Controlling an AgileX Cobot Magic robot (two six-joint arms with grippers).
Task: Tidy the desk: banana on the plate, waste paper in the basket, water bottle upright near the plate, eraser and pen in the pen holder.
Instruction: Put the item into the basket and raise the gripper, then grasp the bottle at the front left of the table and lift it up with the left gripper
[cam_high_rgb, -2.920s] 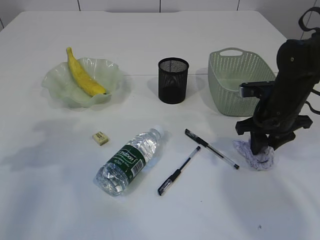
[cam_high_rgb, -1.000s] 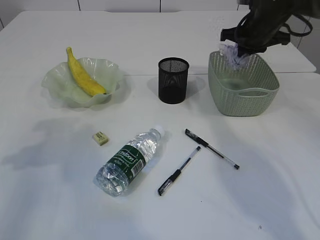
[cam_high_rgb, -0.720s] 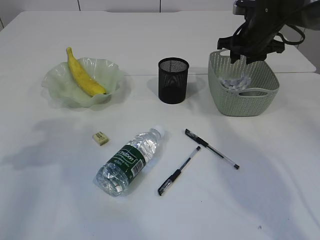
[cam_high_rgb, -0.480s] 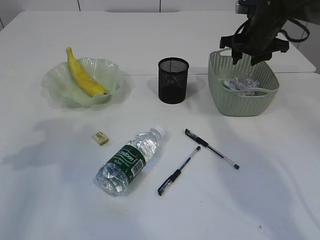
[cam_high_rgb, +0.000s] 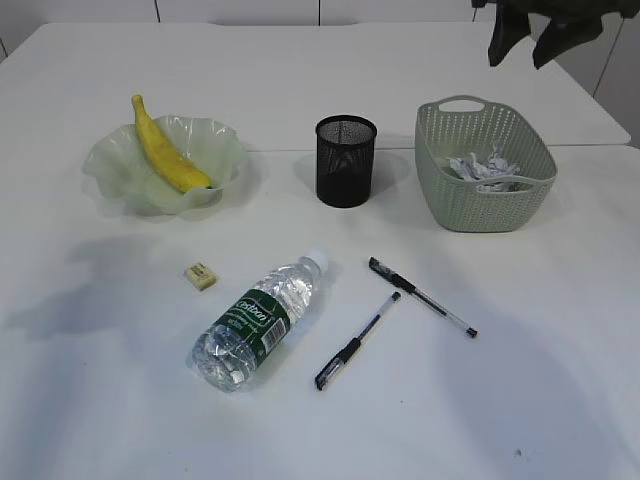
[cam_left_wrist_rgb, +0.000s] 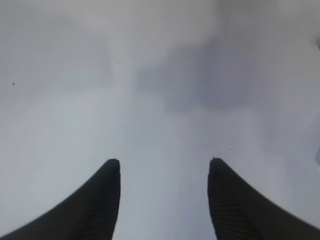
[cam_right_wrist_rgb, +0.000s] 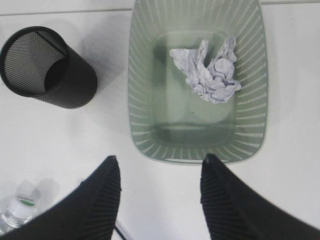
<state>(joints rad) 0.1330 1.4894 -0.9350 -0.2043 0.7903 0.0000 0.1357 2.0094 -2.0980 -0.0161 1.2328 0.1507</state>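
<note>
The crumpled waste paper (cam_high_rgb: 482, 166) (cam_right_wrist_rgb: 207, 71) lies inside the green basket (cam_high_rgb: 440, 178) (cam_right_wrist_rgb: 145, 75). My right gripper (cam_high_rgb: 530, 35) (cam_right_wrist_rgb: 160, 165) is open and empty, high above the basket. The banana (cam_high_rgb: 165, 150) lies on the pale green plate (cam_high_rgb: 110, 165). The water bottle (cam_high_rgb: 258, 320) lies on its side; its cap end shows in the right wrist view (cam_right_wrist_rgb: 20, 207). The eraser (cam_high_rgb: 200, 275) sits left of it. Two pens (cam_high_rgb: 358, 341) (cam_high_rgb: 422, 297) lie on the table. The black mesh pen holder (cam_high_rgb: 346, 160) (cam_right_wrist_rgb: 47, 67) stands empty. My left gripper (cam_left_wrist_rgb: 164, 165) is open over bare table.
The white table's far edge runs behind the basket. A gap between tables lies at the far right (cam_high_rgb: 625, 120).
My right gripper carried the waste paper up from the table to above the basket, let it go into the basket, then rose and moved away with open jaws.
</note>
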